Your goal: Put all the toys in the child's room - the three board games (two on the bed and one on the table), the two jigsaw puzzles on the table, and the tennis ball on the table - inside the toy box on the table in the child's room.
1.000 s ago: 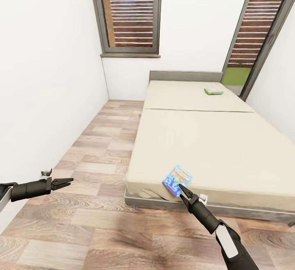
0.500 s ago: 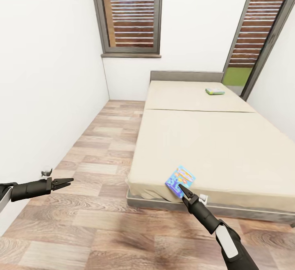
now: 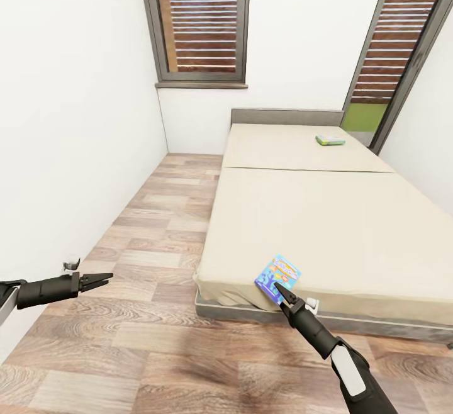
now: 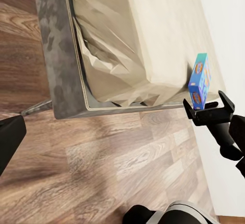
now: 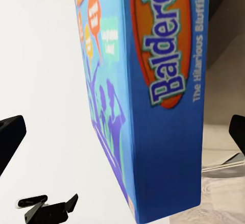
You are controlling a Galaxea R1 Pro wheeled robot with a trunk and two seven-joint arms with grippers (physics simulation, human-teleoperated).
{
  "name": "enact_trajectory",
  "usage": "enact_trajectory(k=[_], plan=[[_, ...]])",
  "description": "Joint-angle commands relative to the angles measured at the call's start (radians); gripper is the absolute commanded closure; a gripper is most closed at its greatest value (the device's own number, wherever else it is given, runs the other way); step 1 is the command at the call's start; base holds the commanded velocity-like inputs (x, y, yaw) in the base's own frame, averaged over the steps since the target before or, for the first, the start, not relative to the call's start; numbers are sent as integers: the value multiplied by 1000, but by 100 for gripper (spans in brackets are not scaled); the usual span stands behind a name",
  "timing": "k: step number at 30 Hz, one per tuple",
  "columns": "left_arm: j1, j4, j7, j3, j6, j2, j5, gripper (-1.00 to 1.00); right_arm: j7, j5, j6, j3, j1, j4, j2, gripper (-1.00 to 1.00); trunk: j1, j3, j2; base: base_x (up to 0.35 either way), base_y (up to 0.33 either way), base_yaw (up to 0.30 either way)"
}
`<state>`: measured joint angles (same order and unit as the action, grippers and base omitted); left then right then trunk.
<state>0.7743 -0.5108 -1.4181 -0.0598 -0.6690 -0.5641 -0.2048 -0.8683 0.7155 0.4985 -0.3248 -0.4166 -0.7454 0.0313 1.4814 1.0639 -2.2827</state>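
The head view looks forward and down from high up, with the bed (image 3: 327, 212) filling the right half of the frame. The left wrist view looks steeply down at the bed's near corner. The right wrist view sits very close to the blue board game (image 5: 153, 91), which both other views share.

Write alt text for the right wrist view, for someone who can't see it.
A blue Balderdash board game box lies flat between the open right gripper's two dark fingertips, which show far apart at opposite edges of the picture. Behind it are a white wall and a strip of wood floor.
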Motion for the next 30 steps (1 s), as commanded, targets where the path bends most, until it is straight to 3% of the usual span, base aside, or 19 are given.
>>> enact_trajectory(k=[1, 8, 9, 15, 20, 30], plan=[[0, 0, -3, 0, -11, 0, -2, -100, -2, 4, 8, -3, -1, 0, 1, -100, 0, 1, 0, 0, 0, 0], [0, 0, -4, -1, -11, 0, -2, -100, -2, 4, 9, -3, -1, 0, 0, -100, 0, 1, 0, 0, 0, 0], [0, 0, -5, -2, -11, 0, -2, -100, -2, 4, 9, -3, -1, 0, 0, 100, 0, 1, 0, 0, 0, 0], [0, 0, -10, -7, -12, 0, -3, -100, -2, 4, 8, -3, -1, 0, 1, 100, -23, -18, 42, 0, 0, 0], [0, 0, -10, -8, -12, 0, -4, -100, -2, 4, 8, -2, -1, 0, 1, 100, -23, -18, 42, 0, 0, 0], [0, 0, -9, -9, -15, 0, -3, -100, -3, 4, 11, -3, -1, -2, 0, 100, -62, -49, 112, 0, 0, 0]])
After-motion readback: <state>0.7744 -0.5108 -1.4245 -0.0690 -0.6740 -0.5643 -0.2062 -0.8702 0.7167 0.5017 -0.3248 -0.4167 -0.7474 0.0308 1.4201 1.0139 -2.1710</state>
